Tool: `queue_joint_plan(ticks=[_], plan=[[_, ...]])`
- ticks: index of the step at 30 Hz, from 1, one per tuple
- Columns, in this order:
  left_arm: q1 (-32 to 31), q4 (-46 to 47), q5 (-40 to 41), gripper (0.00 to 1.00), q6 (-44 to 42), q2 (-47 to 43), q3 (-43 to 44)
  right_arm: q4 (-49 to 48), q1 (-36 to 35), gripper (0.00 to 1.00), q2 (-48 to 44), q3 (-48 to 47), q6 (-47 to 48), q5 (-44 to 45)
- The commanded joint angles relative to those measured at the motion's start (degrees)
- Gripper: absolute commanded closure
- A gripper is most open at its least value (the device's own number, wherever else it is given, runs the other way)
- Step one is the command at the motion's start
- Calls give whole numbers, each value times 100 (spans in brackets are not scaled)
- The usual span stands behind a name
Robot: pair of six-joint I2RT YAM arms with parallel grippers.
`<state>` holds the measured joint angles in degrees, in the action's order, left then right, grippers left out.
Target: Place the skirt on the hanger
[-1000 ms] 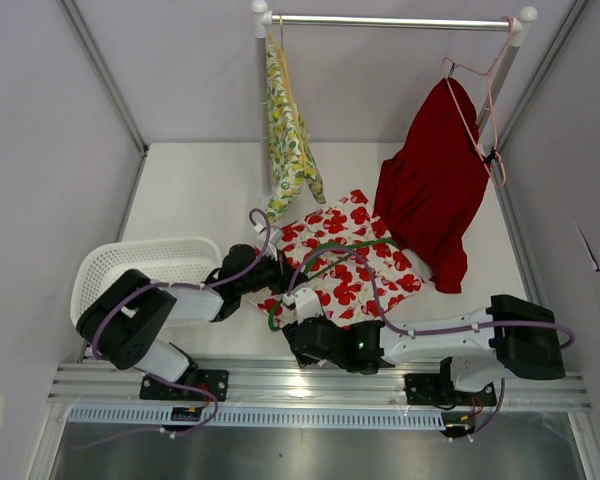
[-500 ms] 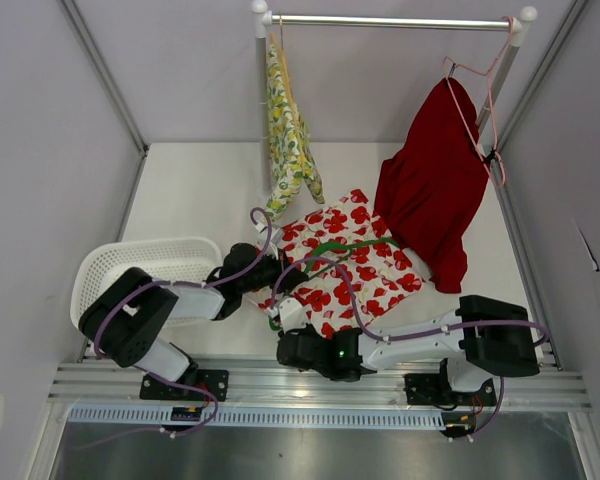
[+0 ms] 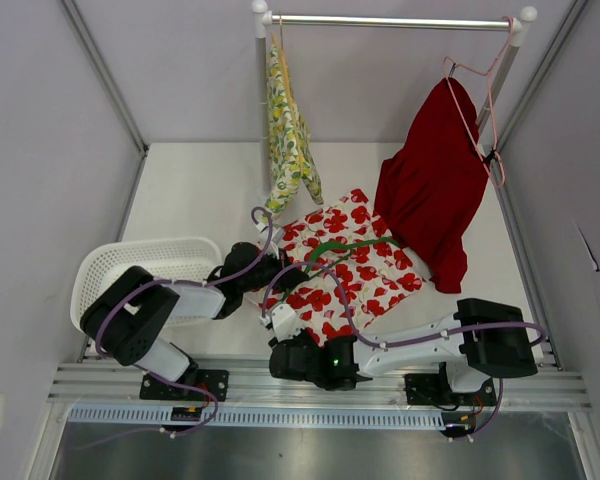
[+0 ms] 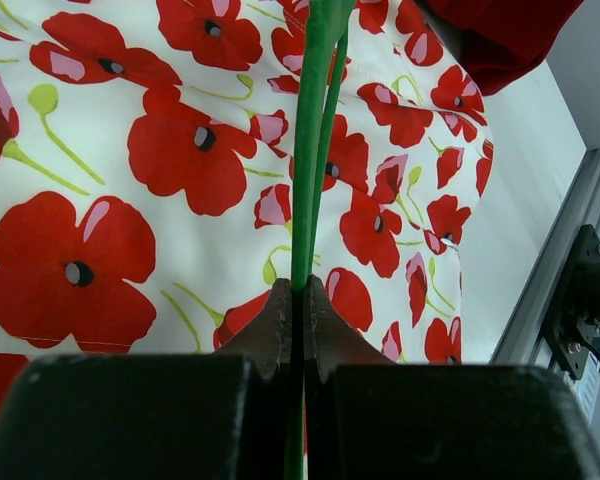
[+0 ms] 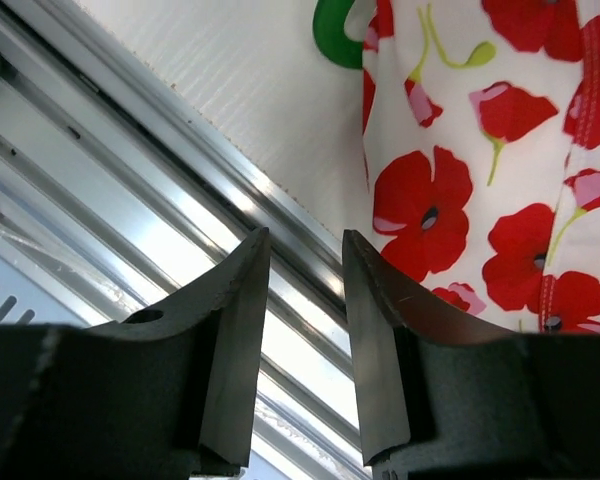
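The skirt (image 3: 352, 272), white with red poppies, lies flat on the table in front of the arms. A green hanger (image 3: 342, 243) rests on top of it. My left gripper (image 3: 283, 277) sits at the skirt's left edge, shut on the hanger's thin green bar (image 4: 310, 170), which runs away across the poppy cloth (image 4: 170, 150). My right gripper (image 5: 305, 240) stands open with nothing between its fingers, low at the near edge of the table beside the skirt's hem (image 5: 450, 200). A green curve of the hanger (image 5: 335, 35) shows just beyond it.
A white laundry basket (image 3: 130, 268) stands at the left. At the back a rack (image 3: 390, 20) holds a yellow floral garment (image 3: 288, 135) and a red garment (image 3: 430, 195) on a pink hanger (image 3: 490, 110). An aluminium rail (image 3: 320, 385) runs along the near edge.
My right arm has slid left along the near edge of the table, off the skirt's hem, with its jaws moving. The left gripper keeps its hold on the hanger.
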<state>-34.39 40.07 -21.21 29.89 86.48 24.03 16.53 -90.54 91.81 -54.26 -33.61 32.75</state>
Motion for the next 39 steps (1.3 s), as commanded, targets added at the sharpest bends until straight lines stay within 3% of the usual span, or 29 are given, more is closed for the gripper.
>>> queue_joint_plan(ticks=[1, 7, 17, 19, 27, 39], plan=[[-24, -202, 117, 100, -238, 124, 146, 139, 1, 59, -190, -234, 108, 443], [-24, -246, 82, 100, -264, 133, 172, 113, 177, 53, -67, -190, 223, 504], [-24, -272, 47, 100, -273, 159, 216, -159, 379, 52, 389, -243, 478, 302], [-24, -272, 38, 100, -273, 176, 225, -177, 388, 54, 469, -260, 495, 311], [-24, -351, 38, 100, -299, 177, 260, -63, 283, 88, 496, -366, 460, 512], [-24, -562, 117, 100, -352, 133, 392, 377, -209, 89, 618, -498, 100, 539]])
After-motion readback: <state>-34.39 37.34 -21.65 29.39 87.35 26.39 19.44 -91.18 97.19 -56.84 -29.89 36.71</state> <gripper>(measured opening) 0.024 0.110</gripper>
